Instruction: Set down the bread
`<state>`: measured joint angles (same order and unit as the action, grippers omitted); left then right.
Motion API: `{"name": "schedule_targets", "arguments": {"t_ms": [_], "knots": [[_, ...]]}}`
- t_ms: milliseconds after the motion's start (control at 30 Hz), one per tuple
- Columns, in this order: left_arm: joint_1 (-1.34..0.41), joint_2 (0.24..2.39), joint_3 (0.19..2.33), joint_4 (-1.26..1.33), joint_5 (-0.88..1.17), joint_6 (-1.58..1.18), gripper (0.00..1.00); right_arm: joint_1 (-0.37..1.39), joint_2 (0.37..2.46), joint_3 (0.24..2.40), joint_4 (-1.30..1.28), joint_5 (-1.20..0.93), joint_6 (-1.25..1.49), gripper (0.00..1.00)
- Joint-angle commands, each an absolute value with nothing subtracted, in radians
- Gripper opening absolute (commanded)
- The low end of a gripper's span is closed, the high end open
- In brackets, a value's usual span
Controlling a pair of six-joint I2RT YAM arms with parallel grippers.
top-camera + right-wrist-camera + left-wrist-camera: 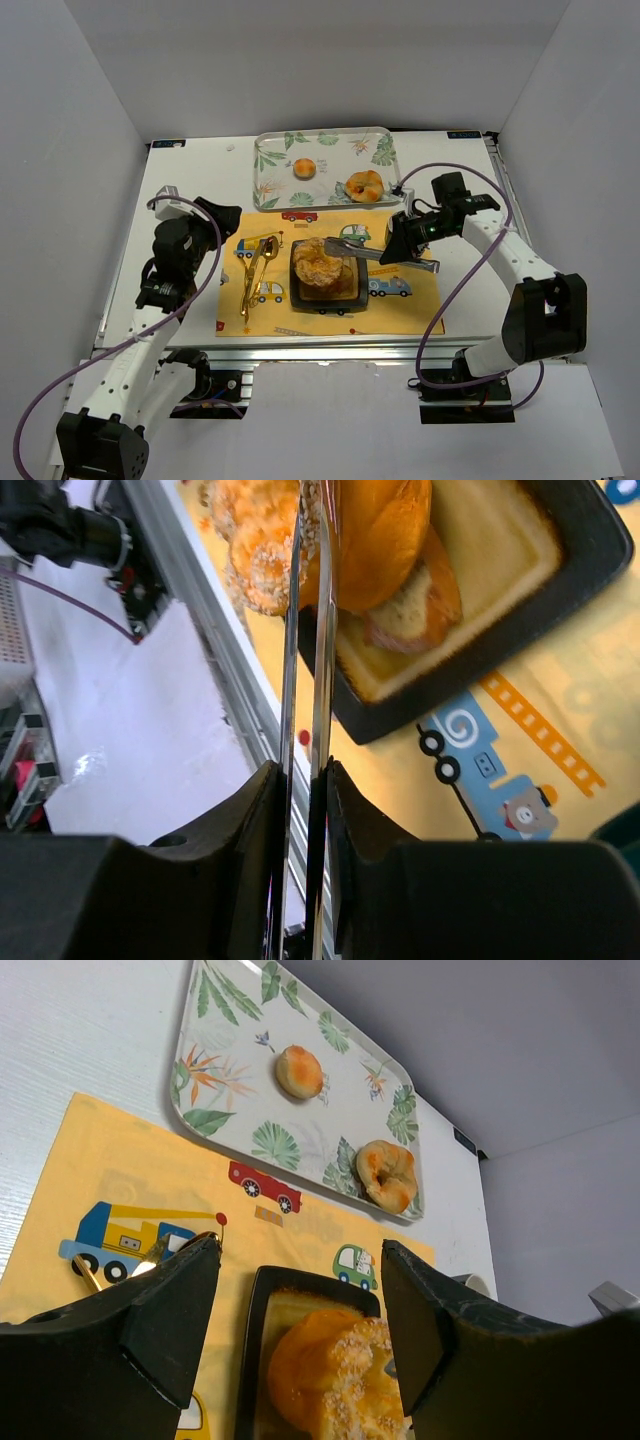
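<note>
A black square plate (345, 298) on the yellow placemat (400, 310) holds several bread pieces (322, 266). My right gripper (397, 248) is shut on silver tongs (360, 251), whose tips reach over the bread on the plate. In the right wrist view the tongs (320, 660) run nearly closed up to an orange bun (385, 530) beside a sugared piece (255, 550) in the plate (560, 570). My left gripper (224, 222) is open and empty, left of the plate. The left wrist view shows the bread (335, 1380) beyond its open jaws.
A leaf-patterned tray (270, 150) at the back holds a small round bun (303, 170) and a twisted pastry (364, 184). Gold cutlery lies on the mat's left side. White walls enclose the table on three sides.
</note>
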<state>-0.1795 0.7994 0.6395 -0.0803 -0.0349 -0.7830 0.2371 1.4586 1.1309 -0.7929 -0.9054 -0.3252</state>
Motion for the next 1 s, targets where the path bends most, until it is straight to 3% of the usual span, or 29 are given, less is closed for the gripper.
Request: {"name": "schedule_targets", "arguments": {"t_ms": [0, 67, 100, 133, 333, 633, 733, 800, 833, 867, 933, 967], "knots": [[-0.181, 0.79, 0.632, -0.057, -0.006, -0.778, 0.75, 0.233, 1.442, 1.126, -0.772, -0.881, -0.374, 0.13], [-0.181, 0.787, 0.632, -0.058, -0.006, -0.776, 0.75, 0.233, 1.453, 1.141, -0.769, -0.865, -0.377, 0.22], [-0.181, 0.784, 0.634, -0.058, -0.006, -0.779, 0.75, 0.233, 1.46, 1.149, -0.769, -0.864, -0.379, 0.37], [-0.181, 0.782, 0.634, -0.058, -0.008, -0.779, 0.75, 0.232, 1.462, 1.155, -0.769, -0.865, -0.379, 0.42], [-0.181, 0.755, 0.629, -0.064, -0.021, -0.785, 0.75, 0.213, 1.442, 1.2, -0.759, -0.887, -0.379, 0.51], [-0.181, 0.752, 0.634, -0.071, -0.02, -0.785, 0.75, 0.15, 1.448, 1.241, -0.759, -0.903, -0.371, 0.54], [-0.181, 0.759, 0.64, -0.068, -0.018, -0.781, 0.75, 0.143, 1.437, 1.262, -0.755, -0.911, -0.382, 0.45], [-0.181, 0.762, 0.637, -0.052, -0.006, -0.782, 0.72, 0.123, 1.428, 1.284, -0.743, -0.925, -0.382, 0.28], [-0.181, 0.765, 0.635, -0.046, -0.002, -0.784, 0.69, 0.117, 1.424, 1.308, -0.732, -0.925, -0.382, 0.2], [-0.181, 0.773, 0.631, -0.037, -0.002, -0.787, 0.47, 0.092, 1.407, 1.316, -0.72, -0.919, -0.379, 0.02], [-0.181, 0.787, 0.629, -0.015, 0.057, -0.792, 0.08, 0.054, 1.379, 1.313, -0.602, -0.861, -0.316, 0.0], [-0.181, 0.805, 0.629, -0.012, 0.067, -0.79, 0.0, 0.013, 1.346, 1.286, -0.553, -0.83, -0.29, 0.0]]}}
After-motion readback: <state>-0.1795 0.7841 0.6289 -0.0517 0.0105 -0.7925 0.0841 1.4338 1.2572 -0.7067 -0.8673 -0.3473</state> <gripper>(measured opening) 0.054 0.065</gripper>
